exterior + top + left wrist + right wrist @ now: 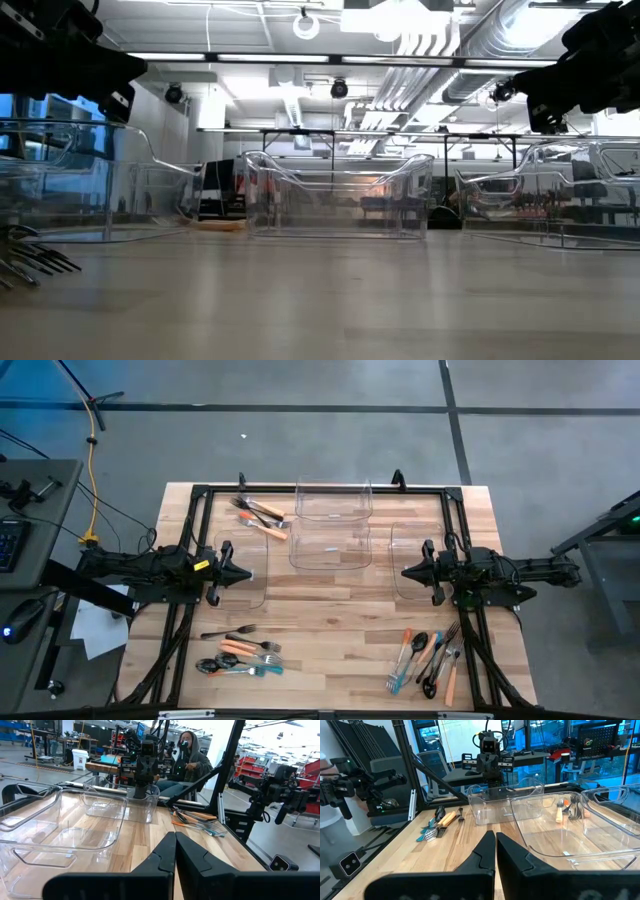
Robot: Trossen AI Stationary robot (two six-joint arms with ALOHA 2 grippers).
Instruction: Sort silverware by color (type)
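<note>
The silverware lies in three loose piles on the wooden table: one at the far left (260, 515), one at the near left (240, 652) and one at the near right (428, 658). Handles are orange, teal-blue or black. The near right pile (197, 820) shows in the left wrist view, and the near left pile (439, 826) in the right wrist view. My left gripper (248, 573) hovers level at the table's left with its fingers shut (175, 840) on nothing. My right gripper (403, 571) faces it from the right, also shut (495, 840) on nothing.
Several clear plastic bins stand on the table: one at the far middle (333, 500), one in the middle (330, 548), one under my left gripper (250, 592) and one under my right gripper (400, 592). A seated person (189, 757) shows beyond the table's right side.
</note>
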